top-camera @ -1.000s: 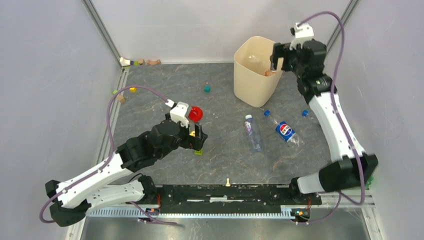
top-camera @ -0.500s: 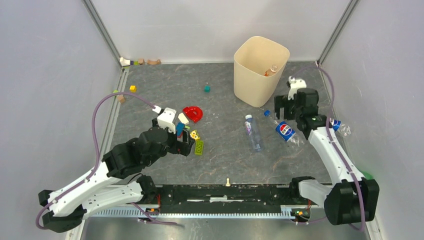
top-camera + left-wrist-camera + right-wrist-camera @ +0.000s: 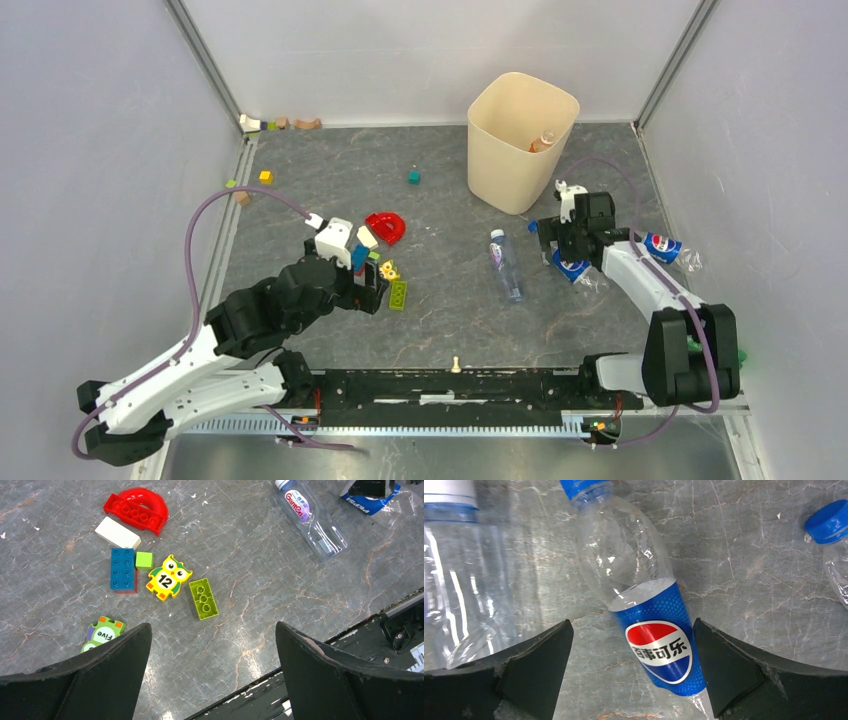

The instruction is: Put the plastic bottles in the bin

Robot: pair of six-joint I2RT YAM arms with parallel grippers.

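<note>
I'm holding right claw (image 3: 632, 630) spread astride the Pepsi bottle (image 3: 659, 650), probably near the counter (image 3: 749, 580), readying a pinch for the bin (image 3: 505, 170); left claw (image 3: 212, 630) idling spread.

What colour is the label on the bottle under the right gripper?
Blue label with a red, white and blue roundel; clearest in the right wrist view.

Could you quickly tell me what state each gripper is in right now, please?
Left gripper: open, holding nothing.
Right gripper: open, jaws either side of the clear blue-labelled plastic bottle, not closed on it.
</note>
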